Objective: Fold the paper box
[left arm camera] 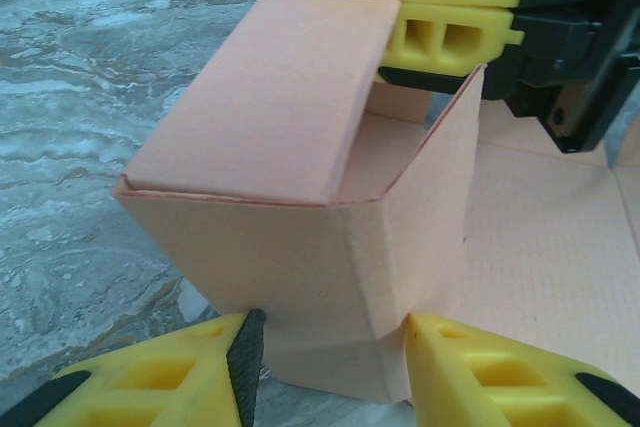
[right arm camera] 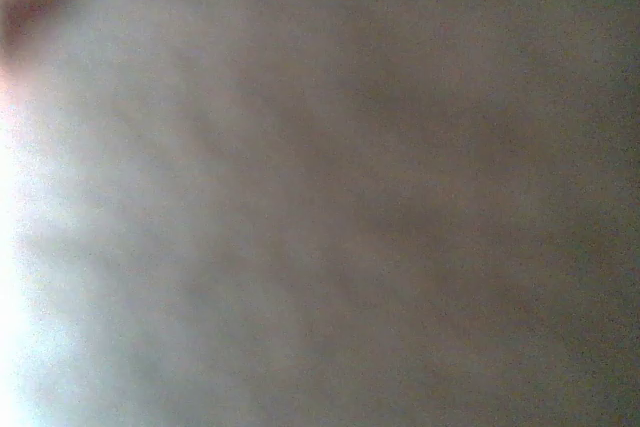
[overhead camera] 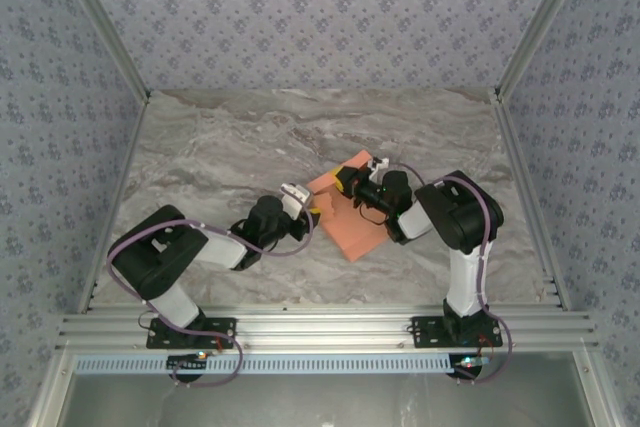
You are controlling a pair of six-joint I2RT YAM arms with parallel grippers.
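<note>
Table: grey marbled top, both arms reaching to its middle
Paper box: salmon-orange, mid-table between the grippers – one wall raised, its top flap folded over, the rest of the sheet flat
Right gripper: yellow fingers pressed together at the flap's far edge; whether cardboard sits between them I cannot tell
Left gripper: open around the raised wall's near lower corner – a finger on each side
</note>
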